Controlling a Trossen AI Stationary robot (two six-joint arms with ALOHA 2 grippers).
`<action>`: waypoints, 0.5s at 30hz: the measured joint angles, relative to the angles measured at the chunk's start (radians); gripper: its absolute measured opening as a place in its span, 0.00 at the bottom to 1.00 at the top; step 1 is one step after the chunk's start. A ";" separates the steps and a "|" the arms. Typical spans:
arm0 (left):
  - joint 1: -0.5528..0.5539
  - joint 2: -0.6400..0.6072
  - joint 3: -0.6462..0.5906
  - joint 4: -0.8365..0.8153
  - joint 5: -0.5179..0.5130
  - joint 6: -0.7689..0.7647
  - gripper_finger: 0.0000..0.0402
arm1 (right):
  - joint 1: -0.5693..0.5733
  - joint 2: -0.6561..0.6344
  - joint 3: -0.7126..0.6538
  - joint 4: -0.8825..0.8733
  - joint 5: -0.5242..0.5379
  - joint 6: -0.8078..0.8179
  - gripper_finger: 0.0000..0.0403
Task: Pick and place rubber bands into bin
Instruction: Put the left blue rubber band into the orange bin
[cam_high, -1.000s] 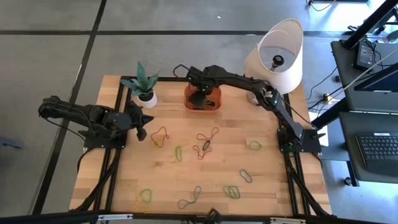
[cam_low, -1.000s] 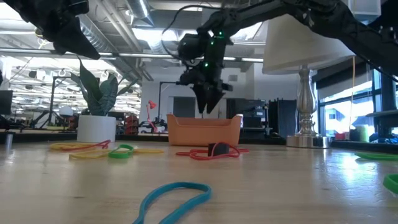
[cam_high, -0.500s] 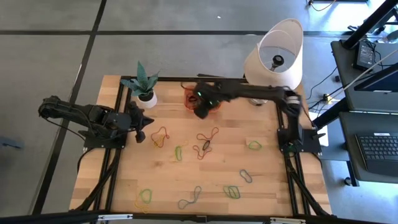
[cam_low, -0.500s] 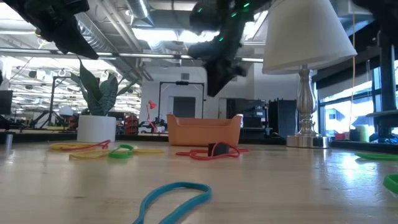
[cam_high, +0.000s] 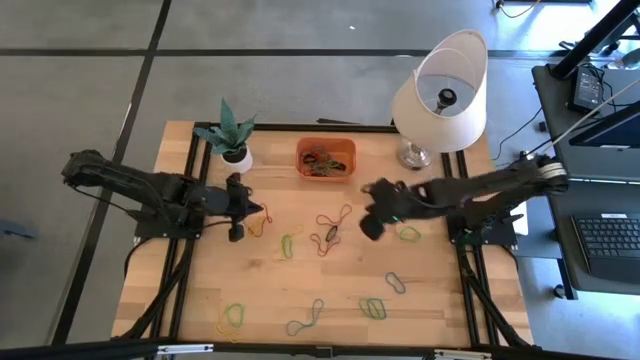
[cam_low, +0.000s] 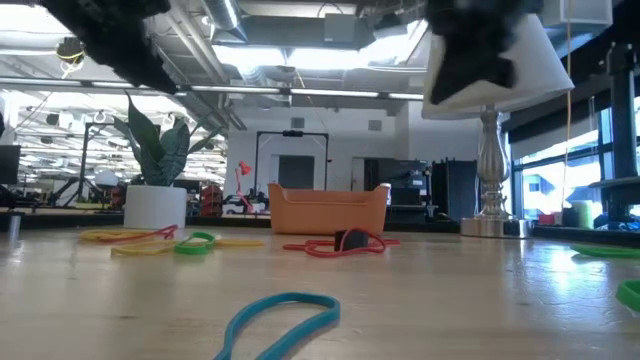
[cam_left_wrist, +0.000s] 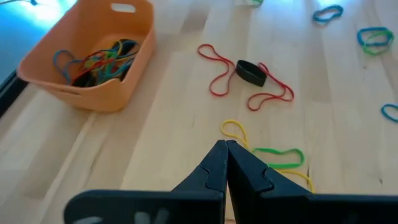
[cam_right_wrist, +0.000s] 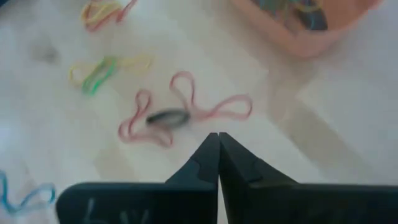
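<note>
The orange bin (cam_high: 325, 158) stands at the table's far middle with several rubber bands (cam_left_wrist: 99, 57) inside. More rubber bands lie flat on the wood: a red one with a black one across it (cam_high: 330, 226), a green-yellow one (cam_high: 288, 243), a red-orange one (cam_high: 260, 218) and a green one (cam_high: 408, 233). My left gripper (cam_high: 246, 210) hovers shut beside the red-orange band, holding nothing (cam_left_wrist: 225, 148). My right gripper (cam_high: 368, 226) hangs shut and empty above the table between the red band and the green one (cam_right_wrist: 217, 138).
A white plant pot (cam_high: 236, 156) stands far left of the bin and a lamp (cam_high: 440, 95) far right. Further bands lie near the front edge: a blue one (cam_high: 305, 318), green ones (cam_high: 372, 308) and a dark one (cam_high: 396, 283).
My right gripper has swung from above the bin toward the table's near and right side and now hangs over the middle, right of the red band. My left gripper has slid a little toward the table's middle, over the red-orange band. No band on the table has moved.
</note>
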 joint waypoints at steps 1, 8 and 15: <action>0.000 0.036 0.019 0.004 0.001 0.004 0.00 | 0.026 -0.027 -0.033 0.009 0.009 0.024 0.01; 0.000 0.279 0.170 0.003 0.001 0.003 0.00 | 0.158 -0.169 -0.250 0.156 0.011 0.069 0.01; -0.072 0.512 0.359 -0.003 0.006 -0.057 0.00 | 0.248 -0.226 -0.365 0.224 0.011 0.068 0.01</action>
